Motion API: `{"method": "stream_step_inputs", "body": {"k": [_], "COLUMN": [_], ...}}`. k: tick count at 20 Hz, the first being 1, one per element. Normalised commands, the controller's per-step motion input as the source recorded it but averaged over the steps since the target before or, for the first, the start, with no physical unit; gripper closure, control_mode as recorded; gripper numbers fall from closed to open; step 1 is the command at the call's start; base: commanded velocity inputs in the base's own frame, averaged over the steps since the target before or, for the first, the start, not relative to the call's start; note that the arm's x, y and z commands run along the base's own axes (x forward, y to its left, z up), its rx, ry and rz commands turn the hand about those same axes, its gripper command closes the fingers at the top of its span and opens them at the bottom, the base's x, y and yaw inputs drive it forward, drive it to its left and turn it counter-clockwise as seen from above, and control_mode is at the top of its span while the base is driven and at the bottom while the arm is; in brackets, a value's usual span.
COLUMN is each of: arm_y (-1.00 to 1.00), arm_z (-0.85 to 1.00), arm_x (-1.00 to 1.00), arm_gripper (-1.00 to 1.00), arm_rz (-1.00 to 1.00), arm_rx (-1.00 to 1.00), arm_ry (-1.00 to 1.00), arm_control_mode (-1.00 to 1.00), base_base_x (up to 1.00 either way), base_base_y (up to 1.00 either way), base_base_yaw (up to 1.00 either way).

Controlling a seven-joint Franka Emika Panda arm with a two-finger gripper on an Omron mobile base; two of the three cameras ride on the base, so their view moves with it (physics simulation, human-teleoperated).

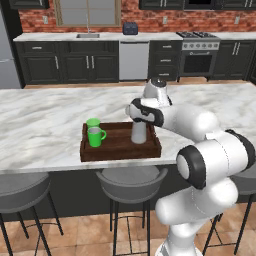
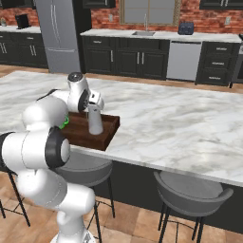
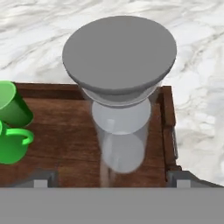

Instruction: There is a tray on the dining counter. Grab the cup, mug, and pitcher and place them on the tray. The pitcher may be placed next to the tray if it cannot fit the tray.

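Hand view: pitcher point(image 3: 119, 87) upright on the tray point(image 3: 65, 135).
No readable writing; gripper point(image 3: 111, 181) spread wide, fingertips point(image 3: 41, 180) clear of the pitcher.

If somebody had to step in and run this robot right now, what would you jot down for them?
Gripper: open, holding nothing, its finger tips either side of the tall slim grey pitcher with the darker round lid.
The pitcher stands upright inside the dark brown wooden tray, at its right end.
The bright green handleless cup and the bright green mug with a loop handle stand at the tray's left end.
The tray sits on the white marble dining counter.
Done: all three are on the tray.
Left: probably just lifting the arm clear without knocking the pitcher.
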Motion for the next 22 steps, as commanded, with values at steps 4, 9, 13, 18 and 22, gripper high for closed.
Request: {"method": "stream_step_inputs", "body": {"k": [4,9,13,18,22], "arm_y": [-0.37,-0.44,-0.47,-0.39,-0.2], "arm_z": [0.45,0.21,0.11,0.13,0.08], "arm_x": [-1.0,-1.0,-1.0,-1.0,-1.0], "arm_gripper": [-1.0,-1.0,-1.0,-1.0,-1.0], "arm_rz": [-0.02,-0.02,-0.02,-0.02,-0.03], "arm_rx": [0.0,0.0,0.0,0.0,-0.02], "arm_ry": [0.0,0.0,0.0,0.0,0.0], "arm_control_mode": [-1.0,-1.0,-1.0,-1.0,-1.0], "base_base_x": [0.0,0.0,0.0,0.0,0.0], "base_base_y": [0.0,0.0,0.0,0.0,0.0], "base_base_yaw": [0.0,0.0,0.0,0.0,0.0]}}
